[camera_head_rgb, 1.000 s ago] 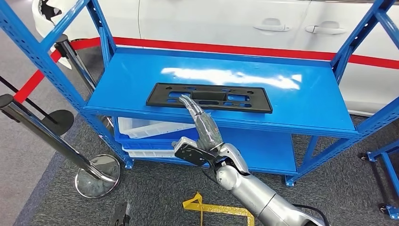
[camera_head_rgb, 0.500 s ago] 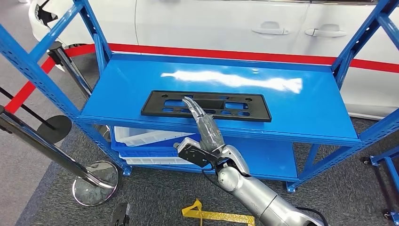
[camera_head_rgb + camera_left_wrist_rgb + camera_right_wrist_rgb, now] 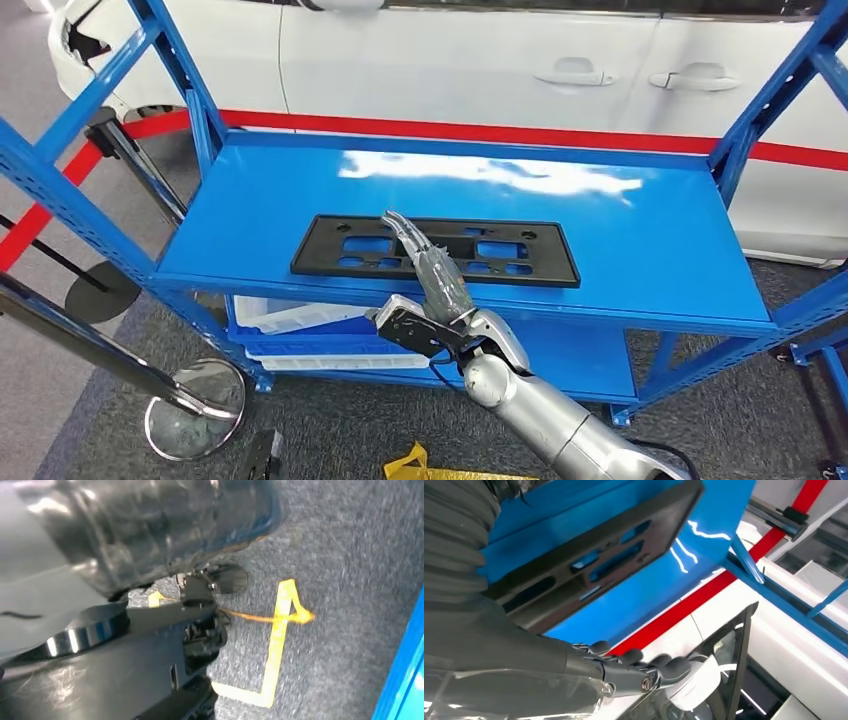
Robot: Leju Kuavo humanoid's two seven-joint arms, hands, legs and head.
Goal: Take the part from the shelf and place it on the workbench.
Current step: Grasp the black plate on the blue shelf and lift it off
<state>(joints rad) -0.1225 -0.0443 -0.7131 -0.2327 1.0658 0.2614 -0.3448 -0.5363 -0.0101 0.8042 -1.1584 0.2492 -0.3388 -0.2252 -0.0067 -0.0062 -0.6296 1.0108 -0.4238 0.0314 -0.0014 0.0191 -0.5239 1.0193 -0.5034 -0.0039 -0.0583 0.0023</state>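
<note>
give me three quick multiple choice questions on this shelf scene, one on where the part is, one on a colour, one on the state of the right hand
1. Where does the black part lie?
A. on the shelf's top level
B. in the white bin below
C. on the floor

2. What colour is the shelf?
A. grey
B. blue
C. yellow

3. What is the right hand doing?
A. carrying the part clear of the shelf
B. hanging beside the robot's leg
C. reaching over the part with fingers stretched out, nothing gripped

Answers:
1. A, the part lies flat on the top level.
2. B, frame and boards are blue.
3. C, the part lies flat on the shelf under the stretched fingers.
</note>
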